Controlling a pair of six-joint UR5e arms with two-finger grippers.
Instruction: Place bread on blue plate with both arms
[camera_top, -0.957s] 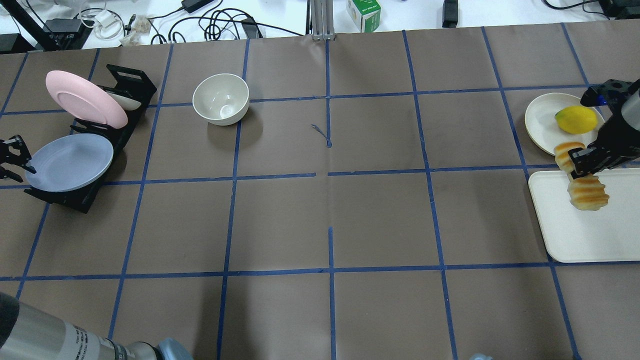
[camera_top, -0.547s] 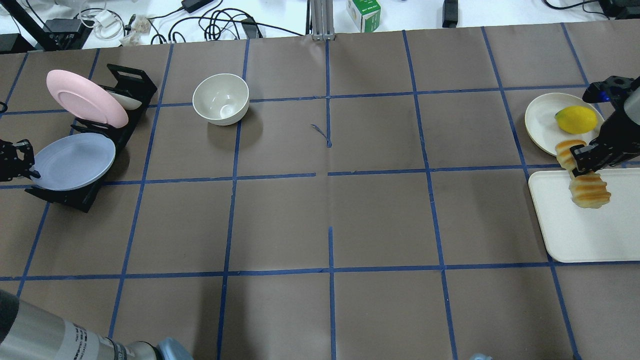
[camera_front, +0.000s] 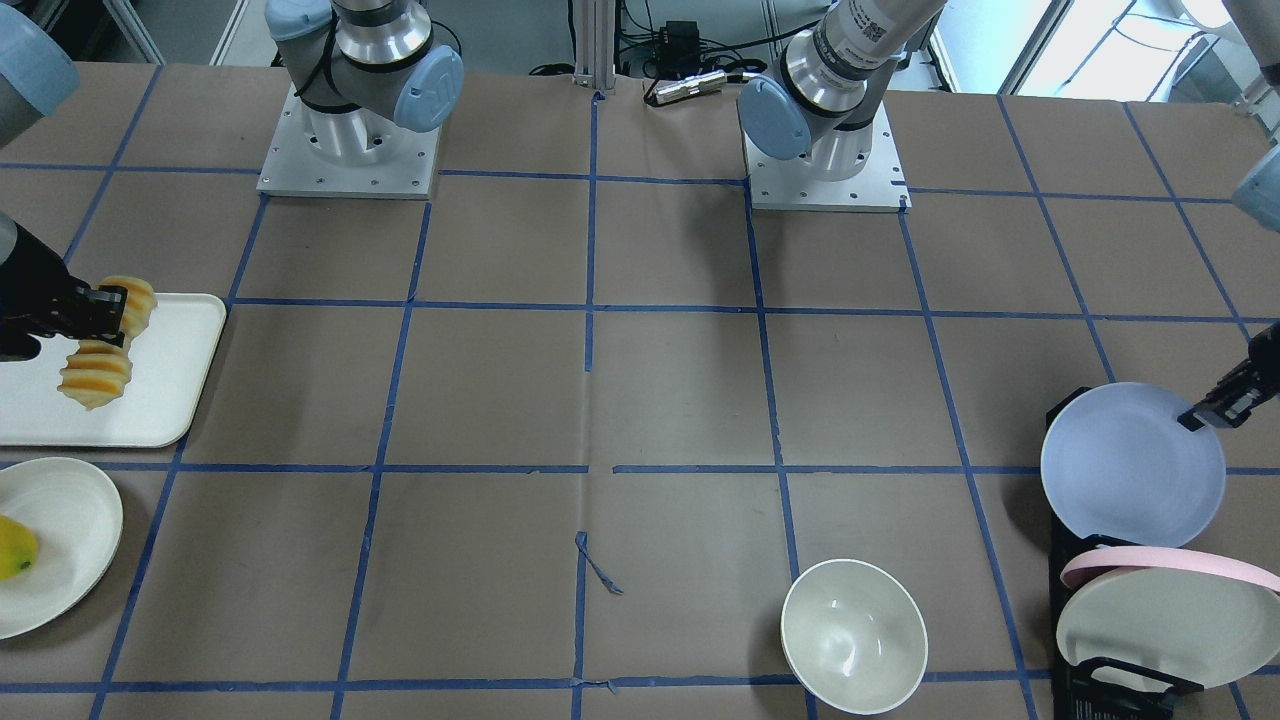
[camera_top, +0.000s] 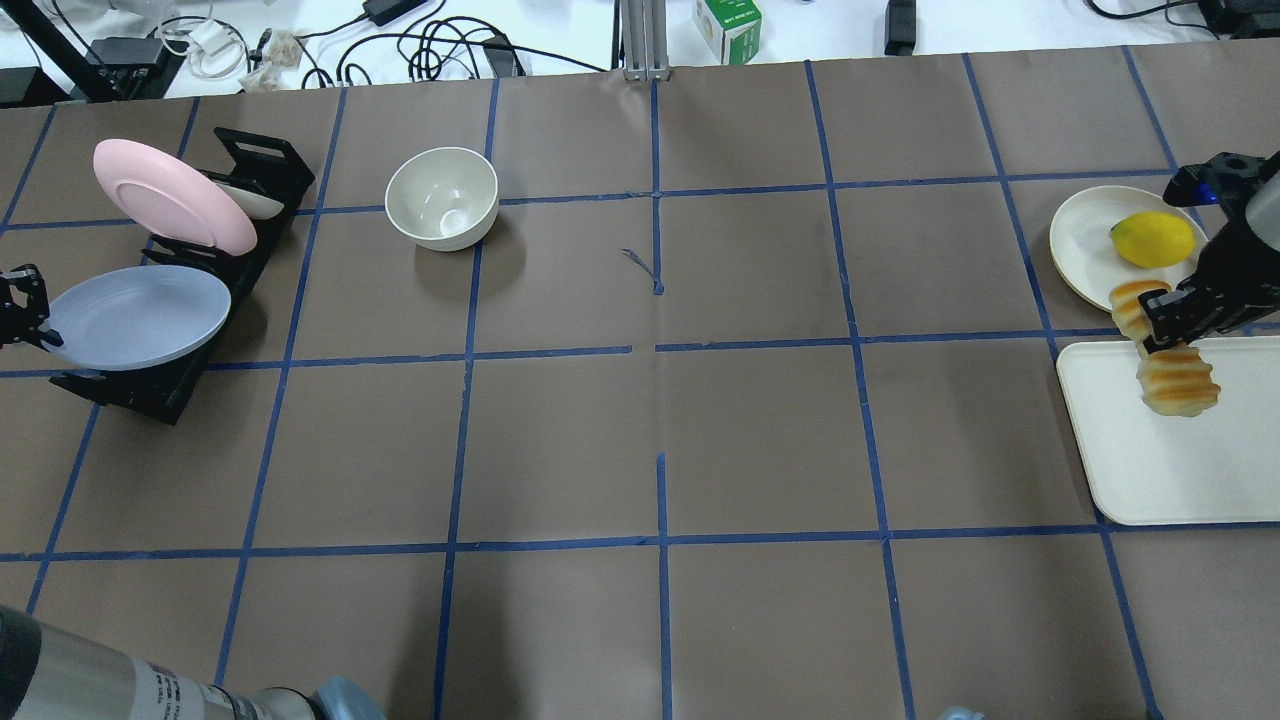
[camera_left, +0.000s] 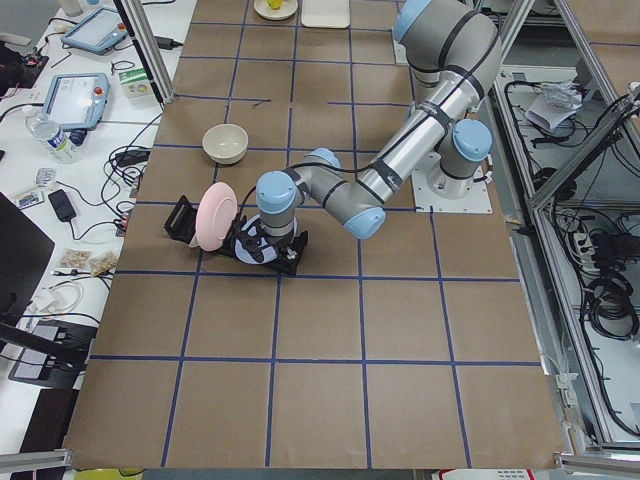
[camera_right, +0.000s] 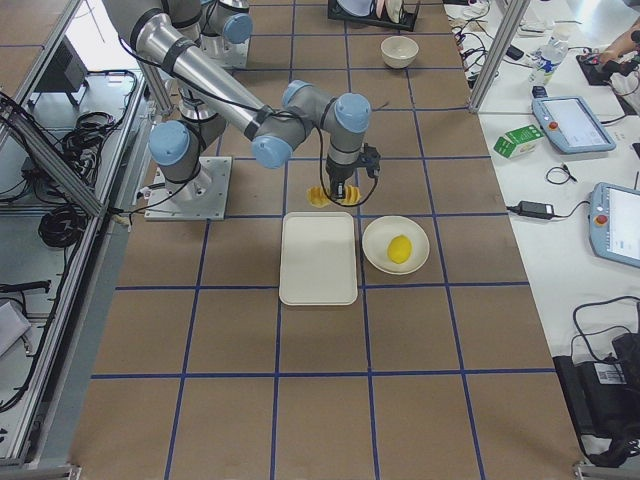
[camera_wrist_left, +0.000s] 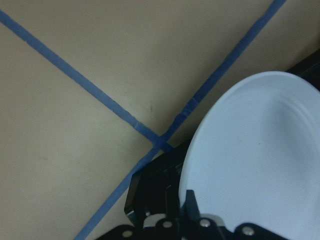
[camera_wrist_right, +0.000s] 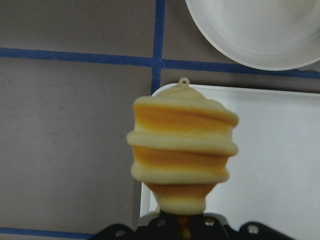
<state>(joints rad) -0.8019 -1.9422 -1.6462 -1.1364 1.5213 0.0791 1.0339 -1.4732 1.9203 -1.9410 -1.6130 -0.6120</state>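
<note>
With 12 o'clock taken as the tabletop (camera_top: 660, 430) side farthest from the robot, the rack (camera_top: 262, 160) sits at the 9 o'clock edge. The far plate (camera_top: 172, 195) leans in its 12 o'clock end and the near plate (camera_top: 135, 317) lies over its 6 o'clock end, its rim pinched at 9 o'clock by the left gripper (camera_top: 25, 318). The bowl (camera_top: 442, 198) stands apart at the rack's 3 o'clock. At the 3 o'clock edge lies the tray (camera_top: 1170, 470). The dish (camera_top: 1080, 240) at its 12 o'clock carries the fruit (camera_top: 1152, 239). The right gripper (camera_top: 1160, 325) holds the bread (camera_top: 1178, 383) over the tray's 11 o'clock corner.
</note>
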